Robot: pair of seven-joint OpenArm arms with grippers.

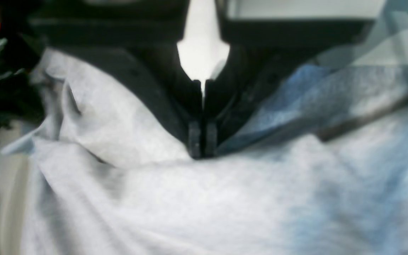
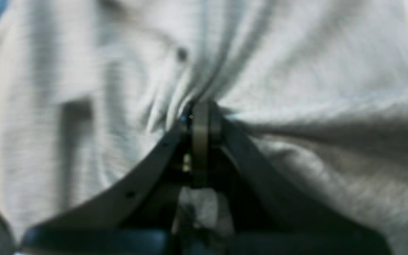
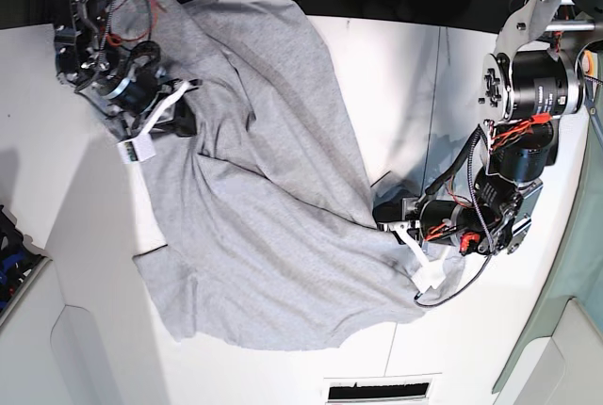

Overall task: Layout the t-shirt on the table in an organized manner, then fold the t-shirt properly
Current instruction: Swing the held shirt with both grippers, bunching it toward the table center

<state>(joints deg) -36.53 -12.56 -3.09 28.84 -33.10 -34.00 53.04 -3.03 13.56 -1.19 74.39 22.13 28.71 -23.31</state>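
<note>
Sprawling t-shirt [image 3: 254,207] between both arms

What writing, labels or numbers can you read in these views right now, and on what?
None readable.
t-shirt: plain grey side showing, no lettering visible.
white tag by the right tool: too small to read.
Both wrist views: too blurred for any text.

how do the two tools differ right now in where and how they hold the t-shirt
The left tool pinches the t-shirt at an edge out over the table, on the base view's right; the right tool grips it near the far corner, on that view's left. At the left tool the cloth lies fairly smooth; at the right tool it bunches into radiating folds. Both are shut on the shirt.
</note>
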